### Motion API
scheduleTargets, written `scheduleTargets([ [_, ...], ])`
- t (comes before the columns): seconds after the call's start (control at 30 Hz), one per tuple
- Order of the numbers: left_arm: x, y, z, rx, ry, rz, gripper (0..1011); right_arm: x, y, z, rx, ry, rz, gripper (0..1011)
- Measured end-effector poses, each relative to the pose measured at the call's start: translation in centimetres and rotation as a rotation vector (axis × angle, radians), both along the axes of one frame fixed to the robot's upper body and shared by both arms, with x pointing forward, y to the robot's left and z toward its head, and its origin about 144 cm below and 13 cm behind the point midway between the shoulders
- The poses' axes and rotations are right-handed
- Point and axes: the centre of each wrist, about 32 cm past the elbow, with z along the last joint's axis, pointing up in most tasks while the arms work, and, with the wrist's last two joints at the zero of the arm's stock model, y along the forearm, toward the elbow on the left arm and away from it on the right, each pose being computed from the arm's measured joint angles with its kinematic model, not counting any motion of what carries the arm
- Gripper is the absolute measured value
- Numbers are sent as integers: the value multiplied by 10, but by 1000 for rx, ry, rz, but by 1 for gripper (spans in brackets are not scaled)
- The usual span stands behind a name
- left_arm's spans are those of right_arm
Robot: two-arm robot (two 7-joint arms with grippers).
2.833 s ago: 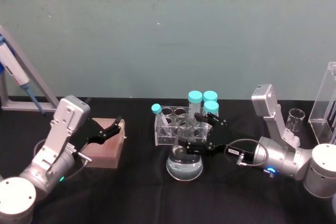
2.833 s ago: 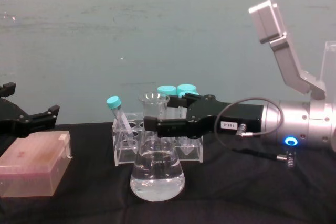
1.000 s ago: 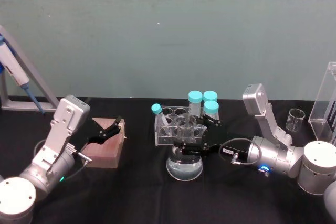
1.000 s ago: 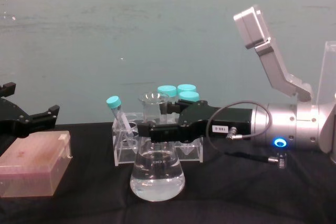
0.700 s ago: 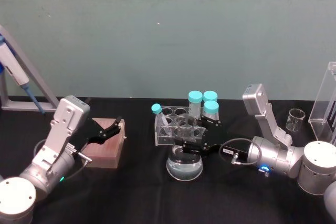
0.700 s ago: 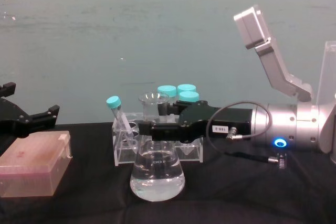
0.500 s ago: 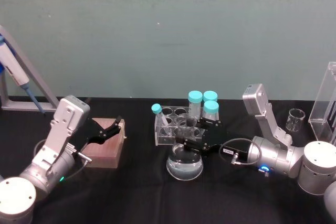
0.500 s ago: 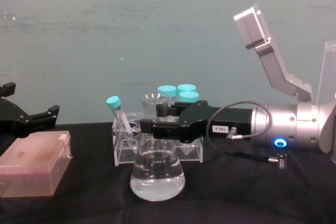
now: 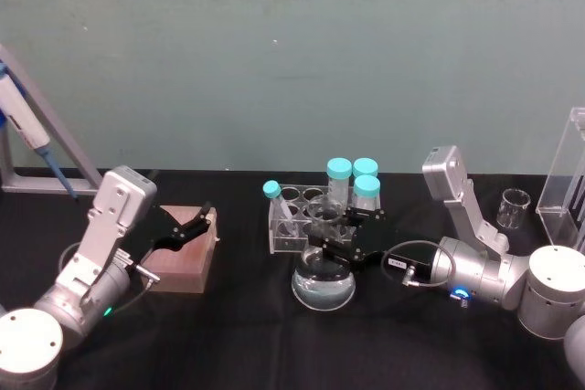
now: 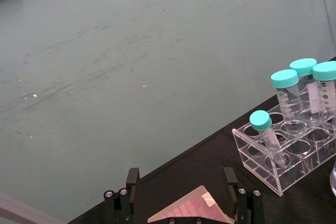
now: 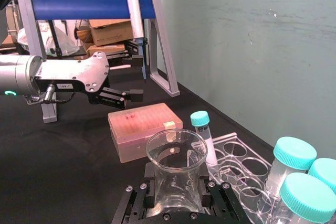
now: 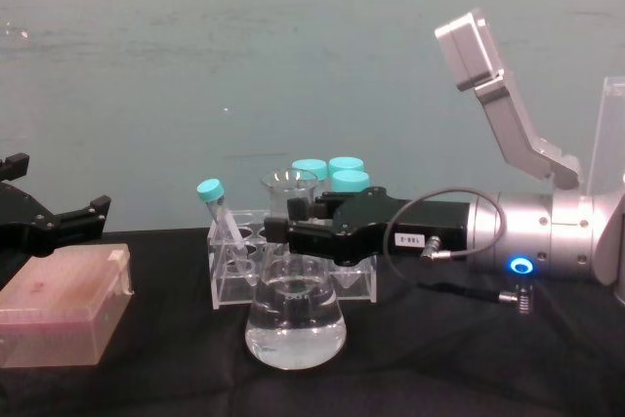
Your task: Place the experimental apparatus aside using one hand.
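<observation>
With the right gripper [image 12: 291,229] clamped on the upright conical flask [image 12: 295,324] neck at frame centre, sat nearer than the open left gripper [image 12: 44,210].

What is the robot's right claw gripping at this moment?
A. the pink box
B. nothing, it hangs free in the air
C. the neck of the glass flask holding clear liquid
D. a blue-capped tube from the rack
C: in the chest view the right gripper has its black fingers closed on the neck of the conical flask, and the right wrist view shows that neck pinched between them.
</observation>
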Motion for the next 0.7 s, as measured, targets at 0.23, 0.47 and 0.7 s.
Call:
scheduleTargets([
  [0.23, 0, 0, 0, 0, 0, 0, 1000, 0, 0, 0, 0, 0, 0, 458],
  [0.47, 0, 0, 0, 0, 0, 0, 1000, -1, 0, 0, -1, -9, 4, 458],
  [0.7, 0, 0, 0, 0, 0, 0, 1000, -4, -1, 2, 6, -26, 9, 458],
])
